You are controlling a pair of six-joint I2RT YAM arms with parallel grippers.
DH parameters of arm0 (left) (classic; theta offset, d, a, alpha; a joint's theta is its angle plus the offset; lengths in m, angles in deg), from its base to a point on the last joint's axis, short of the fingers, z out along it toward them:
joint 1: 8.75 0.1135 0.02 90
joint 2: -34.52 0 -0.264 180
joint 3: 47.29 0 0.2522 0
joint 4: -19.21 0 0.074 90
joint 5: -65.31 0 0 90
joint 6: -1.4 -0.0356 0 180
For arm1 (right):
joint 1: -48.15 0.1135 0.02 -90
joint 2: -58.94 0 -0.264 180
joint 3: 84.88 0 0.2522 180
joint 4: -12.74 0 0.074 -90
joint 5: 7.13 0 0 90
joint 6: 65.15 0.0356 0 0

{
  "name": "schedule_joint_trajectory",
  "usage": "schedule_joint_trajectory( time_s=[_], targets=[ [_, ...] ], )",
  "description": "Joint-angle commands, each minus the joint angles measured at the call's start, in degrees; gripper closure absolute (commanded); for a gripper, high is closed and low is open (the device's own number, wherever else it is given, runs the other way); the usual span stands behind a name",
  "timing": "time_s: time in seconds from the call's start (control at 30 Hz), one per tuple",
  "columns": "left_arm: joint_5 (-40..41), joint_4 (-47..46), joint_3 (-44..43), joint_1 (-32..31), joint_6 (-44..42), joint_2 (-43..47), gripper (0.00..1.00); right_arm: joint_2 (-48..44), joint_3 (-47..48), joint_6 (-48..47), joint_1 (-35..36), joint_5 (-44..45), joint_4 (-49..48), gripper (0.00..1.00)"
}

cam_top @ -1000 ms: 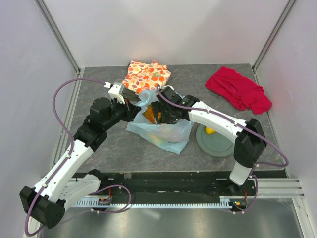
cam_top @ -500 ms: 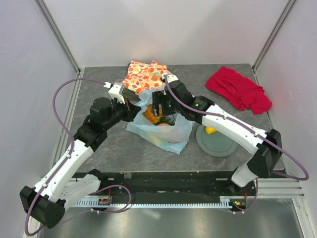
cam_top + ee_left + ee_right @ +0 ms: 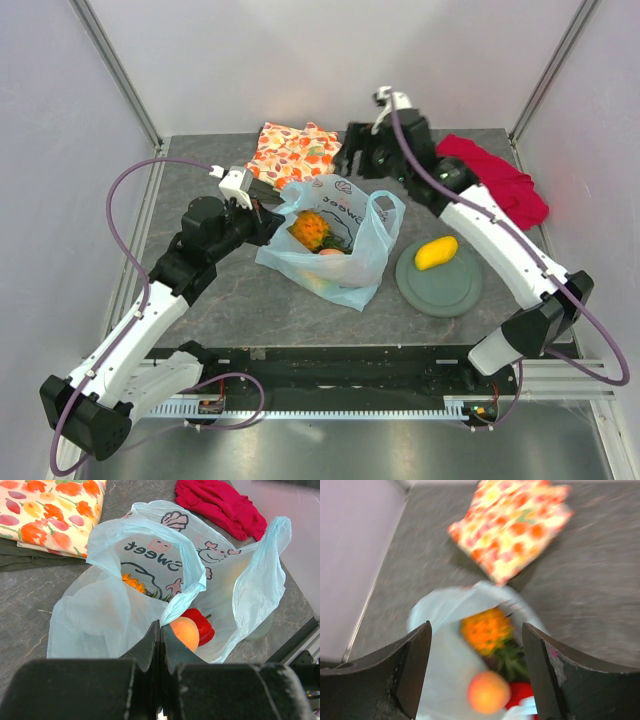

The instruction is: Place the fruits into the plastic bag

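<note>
**Q:** Jaws first: how did they stand?

**A:** On the left gripper (image 3: pixel 160 630) they were pressed fully together, pinching a fold of the plastic bag's (image 3: pixel 340 265) rim at the bag's left side. On the right gripper (image 3: pixel 476 627) they were spread wide with nothing between the flat dark fingers, hovering above the bag's far side.

**Q:** What was the bag like?

**A:** It was thin, crinkled, translucent pale-blue film with cartoon print. Its mouth gaped upward and a loop handle stood up on its right side. It lay on the grey, stone-mottled table (image 3: pixel 220 300).

**Q:** And the fruits?

**A:** Three showed inside the bag: a knobbly orange pineapple (image 3: pixel 308 230) with spiky green leaves, a smooth round peach (image 3: pixel 184 632), and a glossy red pepper (image 3: pixel 202 625) touching the peach. Right of the bag, a smooth oval yellow mango (image 3: pixel 436 253) lay on a matte, round grey-green plate (image 3: pixel 440 295) whose rim sat just beside the bag.

**Q:** Anything else?

**A:** A folded floral cloth (image 3: pixel 297 152) lay behind the bag. A rumpled red cloth (image 3: pixel 495 185) lay well off to the bag's right rear.
</note>
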Motion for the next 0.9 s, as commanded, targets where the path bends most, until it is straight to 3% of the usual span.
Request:
schedule_joint_trajectory(
  time_s=[0.0, 0.2, 0.47, 0.6, 0.87],
  targets=[
    [0.12, -1.33, -0.19, 0.27, -0.72, 0.17, 0.98, -3.27, 5.11, -2.72, -12.14, -0.66, 5.27, 0.21],
    [-0.32, -1.24, -0.36, 0.27, -0.46, -0.18, 0.99, -5.47, 3.36, -1.68, -21.92, -0.49, 10.28, 0.22],
    [0.11, -1.59, 0.51, 0.27, -0.72, 0.7, 0.98, -6.97, -8.05, 12.8, -34.21, 0.04, 15.29, 0.2],
    [0.99, -2.65, 1.05, 0.27, -0.89, 0.61, 0.98, -6.7, -17.54, 18.45, -36.26, 0.65, 15.2, 0.18],
    [1.7, -2.03, 0.43, 0.53, -2.04, 0.61, 0.98, -4.33, -25.47, 26.18, -36.69, 6.98, 15.64, 0.06]
  ],
)
